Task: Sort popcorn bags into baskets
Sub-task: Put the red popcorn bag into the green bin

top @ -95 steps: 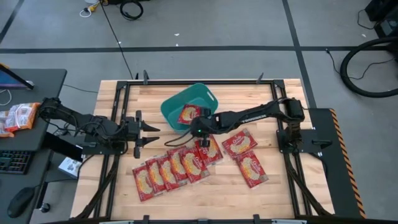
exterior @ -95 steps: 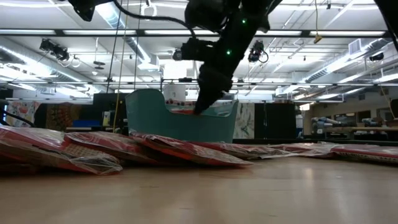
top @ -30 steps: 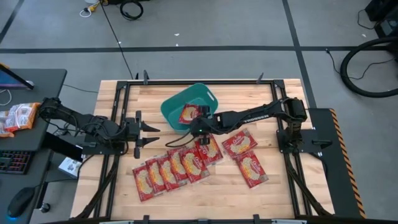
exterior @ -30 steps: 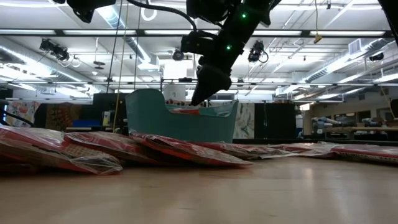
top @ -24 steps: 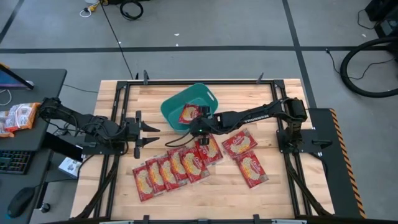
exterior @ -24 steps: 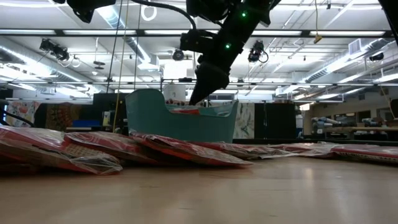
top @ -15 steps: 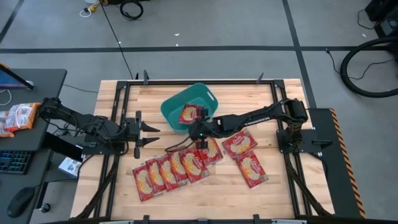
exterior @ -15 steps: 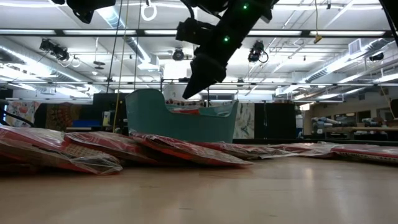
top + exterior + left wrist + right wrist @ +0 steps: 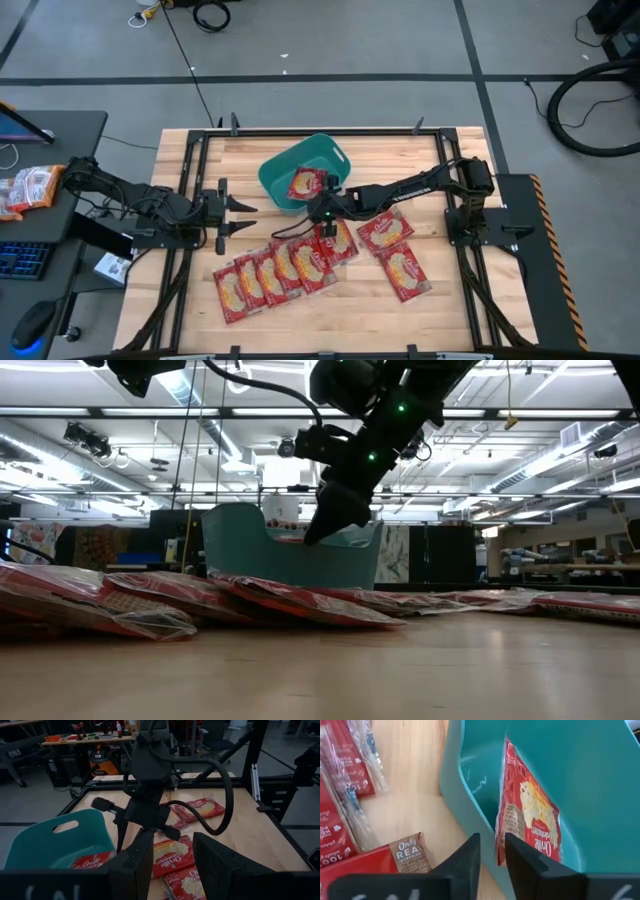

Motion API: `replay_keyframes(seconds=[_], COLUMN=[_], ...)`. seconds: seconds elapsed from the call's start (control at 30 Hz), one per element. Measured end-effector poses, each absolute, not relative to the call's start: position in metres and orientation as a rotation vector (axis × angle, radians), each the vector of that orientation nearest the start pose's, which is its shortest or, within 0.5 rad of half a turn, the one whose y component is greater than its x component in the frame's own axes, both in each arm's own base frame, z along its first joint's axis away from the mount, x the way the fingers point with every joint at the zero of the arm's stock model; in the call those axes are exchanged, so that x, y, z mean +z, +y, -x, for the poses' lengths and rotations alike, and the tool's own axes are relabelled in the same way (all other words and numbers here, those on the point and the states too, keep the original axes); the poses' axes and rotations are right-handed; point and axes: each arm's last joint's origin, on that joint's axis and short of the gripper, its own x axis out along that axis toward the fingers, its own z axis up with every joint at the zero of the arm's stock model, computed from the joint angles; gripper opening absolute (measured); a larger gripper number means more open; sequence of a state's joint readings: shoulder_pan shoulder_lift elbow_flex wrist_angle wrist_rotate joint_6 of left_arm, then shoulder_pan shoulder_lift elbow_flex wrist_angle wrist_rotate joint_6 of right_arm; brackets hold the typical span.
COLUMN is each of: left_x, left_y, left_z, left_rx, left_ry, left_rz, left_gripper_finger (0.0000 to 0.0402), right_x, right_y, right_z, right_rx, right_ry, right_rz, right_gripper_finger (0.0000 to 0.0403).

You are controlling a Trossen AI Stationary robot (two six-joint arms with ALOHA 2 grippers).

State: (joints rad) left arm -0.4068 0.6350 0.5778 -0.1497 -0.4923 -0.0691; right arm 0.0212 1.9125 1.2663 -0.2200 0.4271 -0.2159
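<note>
Inside teal basket (image 9: 275, 175), red popcorn bag (image 9: 304, 183), seemingly tilted

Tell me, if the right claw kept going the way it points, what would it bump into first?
Probably the teal basket: in the wrist view the right gripper aims at its near wall, with the popcorn bag inside just beyond. Depth is hard to judge, so the bag could come first.

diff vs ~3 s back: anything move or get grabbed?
Only the right gripper moved, and barely: it stayed at the rim of the teal basket, its jaws narrowing, nothing in them. Unchanged: one bag in the basket, the two bags to the right, and the left gripper, parked with jaws apart.
</note>
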Motion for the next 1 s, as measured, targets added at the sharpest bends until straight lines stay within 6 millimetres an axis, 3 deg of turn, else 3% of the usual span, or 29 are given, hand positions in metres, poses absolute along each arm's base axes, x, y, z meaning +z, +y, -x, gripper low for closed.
replay_keyframes(seconds=[0.23,0.47,0.63,0.8,1.0], left_x=[0.287,0.287,0.287,0.287,0.287], left_y=[-0.046,-0.045,-0.046,-0.045,-0.045], left_z=[-0.14,-0.14,-0.14,-0.14,-0.14], left_rx=[0.091,0.091,0.091,0.092,0.092], left_ry=[0.183,0.183,0.183,0.182,0.182], left_rz=[-0.022,-0.022,-0.022,-0.017,-0.015], left_gripper_finger=[0.0144,0.0144,0.0144,0.0144,0.0144], right_x=[0.181,0.185,0.205,0.228,0.234], right_y=[-0.004,-0.005,-0.009,-0.025,-0.05], right_z=[-0.402,-0.403,-0.413,-0.42,-0.423], right_rx=[-0.285,-0.299,-0.345,-0.52,-0.385], right_ry=[0.889,0.877,0.822,0.749,0.684], right_rz=[0.401,0.37,0.329,0.164,-0.162], right_gripper_finger=[0.0011,0.0008,0.0005,0.0005,0.0006])
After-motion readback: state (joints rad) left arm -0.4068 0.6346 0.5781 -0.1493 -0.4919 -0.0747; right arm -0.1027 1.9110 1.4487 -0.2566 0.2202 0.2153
